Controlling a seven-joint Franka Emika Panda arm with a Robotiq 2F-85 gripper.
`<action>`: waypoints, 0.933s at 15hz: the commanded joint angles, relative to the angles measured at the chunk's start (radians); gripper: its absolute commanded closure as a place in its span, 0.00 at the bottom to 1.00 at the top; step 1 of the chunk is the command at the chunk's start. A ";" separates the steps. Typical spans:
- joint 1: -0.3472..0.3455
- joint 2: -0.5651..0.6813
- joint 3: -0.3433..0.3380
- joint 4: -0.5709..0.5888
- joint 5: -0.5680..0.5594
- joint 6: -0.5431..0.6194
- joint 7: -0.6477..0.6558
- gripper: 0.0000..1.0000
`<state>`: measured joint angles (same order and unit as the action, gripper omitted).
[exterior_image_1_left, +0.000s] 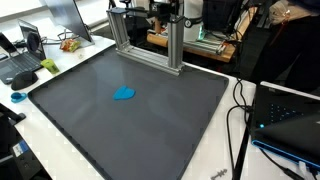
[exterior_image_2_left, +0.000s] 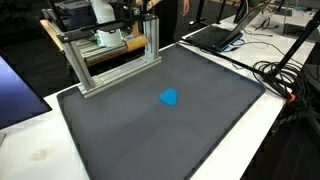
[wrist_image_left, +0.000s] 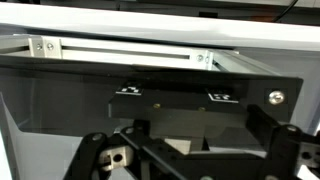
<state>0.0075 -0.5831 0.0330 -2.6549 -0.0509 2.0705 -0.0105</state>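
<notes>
Wrist view: the jaws stand apart, linkage bars spread toward both lower corners, nothing between them. They face the aluminium frame (wrist_image_left: 120, 52) at close range; a black panel (wrist_image_left: 160, 95) with white markings sits below its rail. In both exterior views the frame (exterior_image_1_left: 150, 45) (exterior_image_2_left: 110, 65) stands at the far edge of the dark mat (exterior_image_1_left: 170, 120) covering the tabletop. The blue object (exterior_image_1_left: 124, 94) (exterior_image_2_left: 169, 97) lies flat near mid-mat, well apart from the jaws, probably placed there for access from every side

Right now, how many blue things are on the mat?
1: the blue thing near the middle of the mat, in both exterior views. The frame at its far edge might hide others.
</notes>
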 joint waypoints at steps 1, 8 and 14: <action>-0.013 -0.040 0.015 -0.030 -0.050 0.010 0.025 0.00; -0.006 -0.041 -0.008 -0.019 -0.038 0.011 0.026 0.00; -0.015 -0.066 0.003 -0.011 -0.049 0.019 0.075 0.00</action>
<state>0.0011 -0.6026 0.0325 -2.6572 -0.0973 2.0847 0.0465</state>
